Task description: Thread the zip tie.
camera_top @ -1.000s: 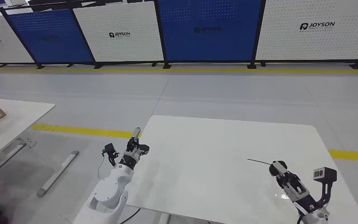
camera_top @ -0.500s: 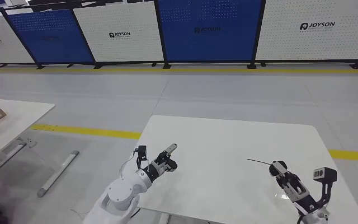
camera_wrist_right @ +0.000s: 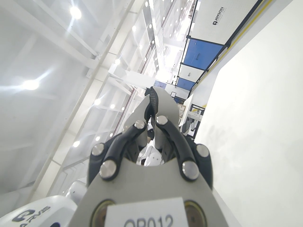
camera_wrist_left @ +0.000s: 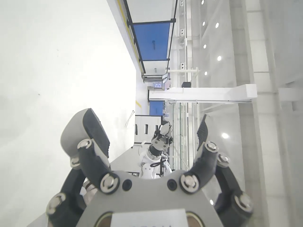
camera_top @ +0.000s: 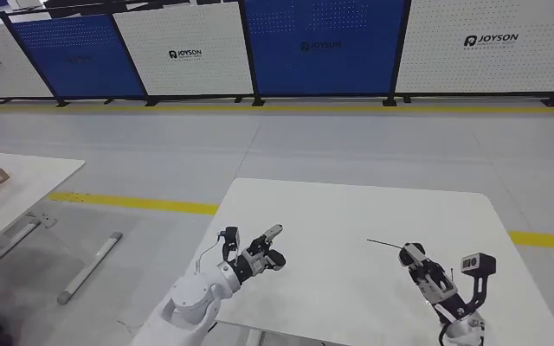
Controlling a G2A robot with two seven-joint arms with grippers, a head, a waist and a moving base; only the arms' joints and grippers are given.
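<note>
Since the whole job is getting a zip tie's tail through its own head, the way the two arms have split the work makes sense to me. Closest to the robot, at about 4 o'clock on the table [camera_top: 346, 216], the right hand [camera_top: 409, 251] is pressed together on the zip tie [camera_top: 383, 245]. Its wrist view shows the ribbed black finger pads squeezed tight together. From above, the rest of the strap sticks out as a thin dark line toward 10 o'clock, and it looks to be up off the surface, though I can't swear to it. Held like that, there's a free end out in the open aimed at the other arm, which is what you'd want for a handoff or a catch.

Over at roughly 8 o'clock, the left hand [camera_top: 276, 245] is spread wide with nothing in it. Its black pads [camera_wrist_left: 95, 128] face each other, and the hand points across toward 3 o'clock, straight at its partner. The two hands are well apart. My read is that no loop exists yet and the threading hasn't started. I can't tell which end of the strap is the head.

Farther out, past the table's 12 o'clock edge, a yellow line [camera_top: 130, 202] runs across the grey floor [camera_top: 346, 138]. Behind that is a row of blue and white panels [camera_top: 325, 48]. The corner of a second table [camera_top: 35, 173] pokes in at 9 o'clock.
</note>
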